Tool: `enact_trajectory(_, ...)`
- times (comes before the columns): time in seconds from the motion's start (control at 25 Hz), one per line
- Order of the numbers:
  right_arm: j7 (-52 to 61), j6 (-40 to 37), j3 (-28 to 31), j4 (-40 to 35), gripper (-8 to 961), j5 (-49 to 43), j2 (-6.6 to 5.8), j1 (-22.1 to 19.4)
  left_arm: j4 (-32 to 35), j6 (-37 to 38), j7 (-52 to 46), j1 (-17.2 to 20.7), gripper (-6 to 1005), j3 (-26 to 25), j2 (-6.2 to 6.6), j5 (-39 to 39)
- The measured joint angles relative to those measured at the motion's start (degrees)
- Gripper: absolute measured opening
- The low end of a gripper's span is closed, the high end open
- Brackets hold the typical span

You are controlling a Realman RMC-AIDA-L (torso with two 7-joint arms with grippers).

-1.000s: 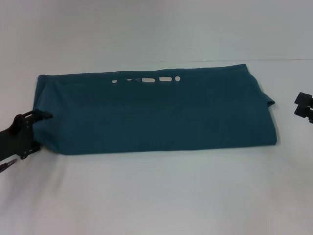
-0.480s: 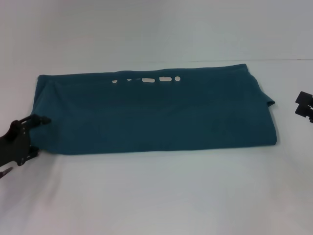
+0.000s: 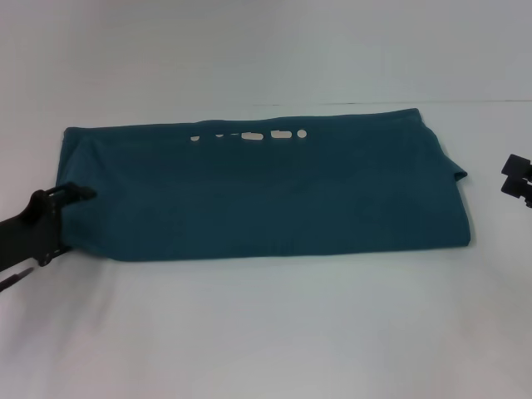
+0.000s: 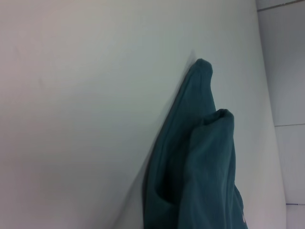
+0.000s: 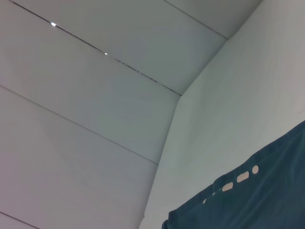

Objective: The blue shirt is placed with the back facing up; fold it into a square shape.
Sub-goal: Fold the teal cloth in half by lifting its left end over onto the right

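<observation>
Shirt folded to a long band, square not yet made

The blue shirt [image 3: 266, 193] lies mid-frame on the worktop [image 3: 266, 332]; left hand [image 3: 62, 199] at its left end, right hand [image 3: 517, 179] parked at right edge, grips impossible to tell.

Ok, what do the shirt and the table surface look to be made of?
The blue shirt looks like soft matte knit cloth: it lies limp, with rounded, puffy folded edges in the left wrist view. The table looks like a smooth, hard white surface, perhaps laminate; hard to say.
</observation>
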Motion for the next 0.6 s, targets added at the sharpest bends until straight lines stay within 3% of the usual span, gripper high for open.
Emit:
enact_trajectory(0.36, 0.2, 0.0, 0.1, 0.0, 640, 0.0, 0.0, -0.1, 0.3, 0.6, 0.9, 0.5, 618, 0.0, -0.16, -0.4)
enact_trajectory(0.6, 0.4, 0.0, 0.7, 0.0, 641, 0.0, 0.0, -0.1, 0.4, 0.7, 1.5, 0.7, 312, -0.1, -0.16, -0.4)
